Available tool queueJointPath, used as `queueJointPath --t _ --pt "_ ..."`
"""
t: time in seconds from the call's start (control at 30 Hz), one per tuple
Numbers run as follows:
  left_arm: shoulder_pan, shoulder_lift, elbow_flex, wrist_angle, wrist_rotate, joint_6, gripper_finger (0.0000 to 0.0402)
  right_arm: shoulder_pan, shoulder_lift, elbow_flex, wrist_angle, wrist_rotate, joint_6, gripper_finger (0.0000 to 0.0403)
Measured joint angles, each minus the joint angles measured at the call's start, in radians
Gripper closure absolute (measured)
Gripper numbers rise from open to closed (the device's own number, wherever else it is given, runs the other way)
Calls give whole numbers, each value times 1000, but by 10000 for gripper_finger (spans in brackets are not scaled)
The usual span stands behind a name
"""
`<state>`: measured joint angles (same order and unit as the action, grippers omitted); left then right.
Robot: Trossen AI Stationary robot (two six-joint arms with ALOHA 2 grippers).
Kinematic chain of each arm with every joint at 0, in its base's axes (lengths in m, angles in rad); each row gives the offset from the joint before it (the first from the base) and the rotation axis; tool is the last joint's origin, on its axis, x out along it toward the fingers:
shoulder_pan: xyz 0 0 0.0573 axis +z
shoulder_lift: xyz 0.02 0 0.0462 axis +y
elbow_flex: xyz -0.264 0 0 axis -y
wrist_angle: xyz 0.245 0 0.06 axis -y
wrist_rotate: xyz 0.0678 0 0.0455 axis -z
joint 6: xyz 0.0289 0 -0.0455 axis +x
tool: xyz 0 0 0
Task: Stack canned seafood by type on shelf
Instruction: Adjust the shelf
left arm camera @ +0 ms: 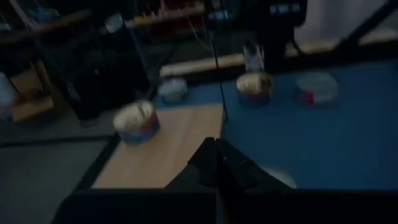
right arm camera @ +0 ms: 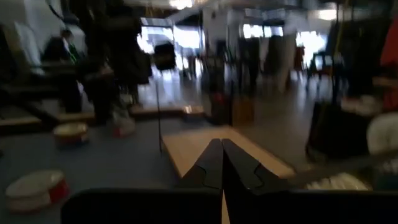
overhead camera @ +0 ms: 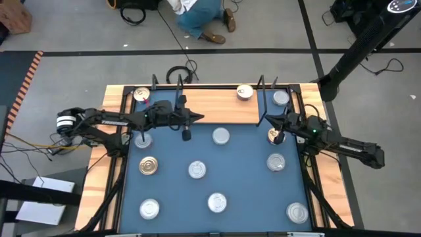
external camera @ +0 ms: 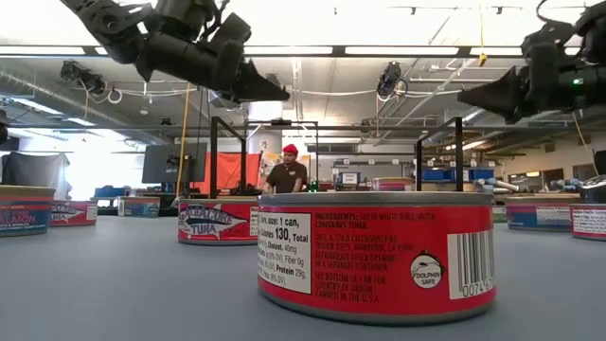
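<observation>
The shelf (overhead camera: 210, 105), a light wooden board with black wire uprights, lies along the table's far side. On it stands a gold-lidded can (overhead camera: 141, 95) at the right. Several more cans stand on their bases on the blue table, among them one (overhead camera: 220, 136) near the shelf and a gold one (overhead camera: 275, 136). My left gripper (overhead camera: 199, 118) is shut and empty above the shelf's near edge. My right gripper (overhead camera: 265, 120) is shut and empty, level, over the blue table by the shelf's right end.
A red-labelled can (external camera: 379, 251) stands close to the low camera. Other cans (overhead camera: 148, 166) (overhead camera: 197, 170) (overhead camera: 297, 212) dot the blue table. A wooden rim (overhead camera: 99, 171) frames the table. A person (external camera: 287, 170) is in the room beyond the far edge.
</observation>
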<state>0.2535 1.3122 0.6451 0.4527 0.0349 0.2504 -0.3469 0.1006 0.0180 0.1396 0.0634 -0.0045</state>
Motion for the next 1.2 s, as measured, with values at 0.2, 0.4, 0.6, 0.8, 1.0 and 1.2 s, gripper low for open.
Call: queueJointPath --t 0.2,0.4,0.6,0.8,1.0,1.2 --pt "0 -62 3 -154 0 5 401 0 156 115 -219 85 19 398" --pt "8 -52 2 -269 -41 4 401 -3 322 186 -262 154 35 399" --pt "33 -52 4 -324 -132 11 401 -9 458 209 -206 210 39 399" --pt "78 -53 6 -360 -171 13 401 -45 571 209 -121 222 36 399" --pt "107 -53 6 -367 -169 14 401 -67 640 210 -63 193 36 399" --pt "112 -52 6 -371 -154 14 401 -68 651 210 -49 190 51 398"
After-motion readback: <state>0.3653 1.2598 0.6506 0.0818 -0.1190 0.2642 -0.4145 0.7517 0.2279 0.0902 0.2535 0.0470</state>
